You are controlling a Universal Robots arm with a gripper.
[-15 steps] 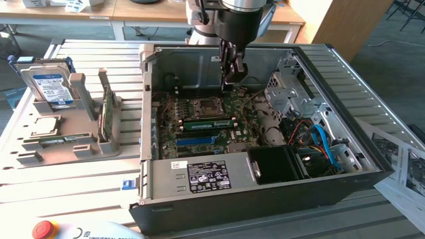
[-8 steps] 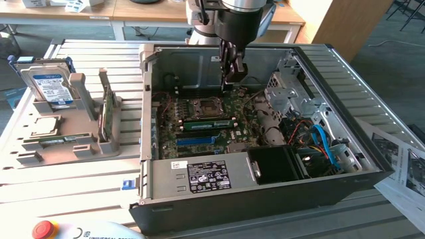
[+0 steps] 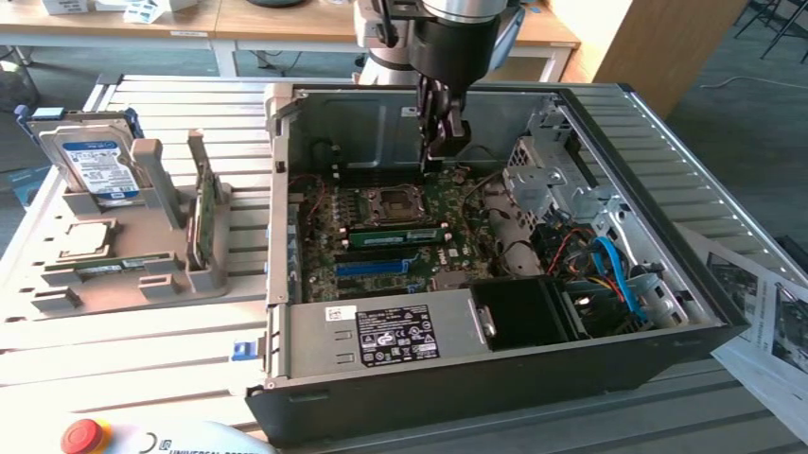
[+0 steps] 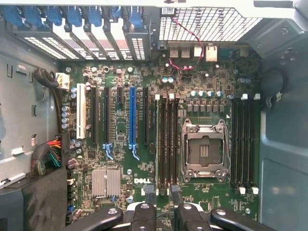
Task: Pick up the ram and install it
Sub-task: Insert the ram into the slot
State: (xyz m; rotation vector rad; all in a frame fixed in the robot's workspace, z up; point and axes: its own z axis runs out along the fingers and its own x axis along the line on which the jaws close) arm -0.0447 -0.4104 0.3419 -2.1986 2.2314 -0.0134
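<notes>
Green on black is the picture: the long, thin green circuit-board stick with the pale sticker, our ram (image 3: 394, 236), stands on edge in a memory slot. That slot is just beside the square silver processor socket (image 3: 389, 200), on the socket's side toward the long blue expansion slot (image 3: 378, 267). All of it sits inside the open black computer case (image 3: 378, 388) on the slatted metal table (image 3: 151, 345). The black two-fingered tool (image 3: 442, 156) hangs over the board near the socket, clear of the ram, part open and holding nothing. From the wrist, its fingers (image 4: 149, 191) straddle the dark slots beside the socket. To my eye this is about seating: the stick wants to sit level, both ends equally deep, end clips snapped in. Whether the clips have closed, I can't tell. Any press belongs straight down and even, with the fingers kept off the socket's frame.
</notes>
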